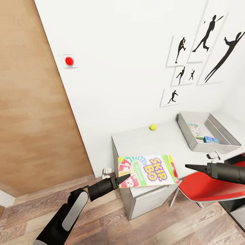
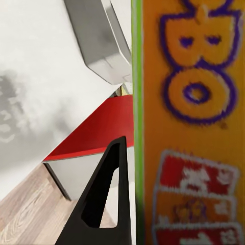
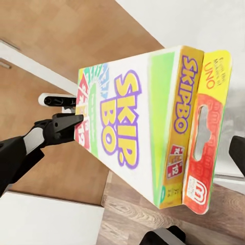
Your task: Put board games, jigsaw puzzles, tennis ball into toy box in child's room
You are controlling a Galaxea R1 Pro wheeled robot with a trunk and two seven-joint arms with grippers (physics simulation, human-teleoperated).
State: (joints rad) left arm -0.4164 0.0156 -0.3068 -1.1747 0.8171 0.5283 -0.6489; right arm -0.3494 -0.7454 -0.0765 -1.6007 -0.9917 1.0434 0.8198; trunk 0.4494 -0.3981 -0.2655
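Head view has my left gripper (image 1: 125, 178) pinching the Skip-Bo box (image 1: 148, 170) by its near end, held over the table's (image 1: 160, 143) front edge. My right gripper (image 1: 189, 166) hangs beside it; whether its fingers are spread I cannot tell. Next I judge: carry toward 2 o'clock and lower it into the toy box (image 1: 195, 144), where 2 small games lie. The ball (image 1: 152, 127) waits at 12.
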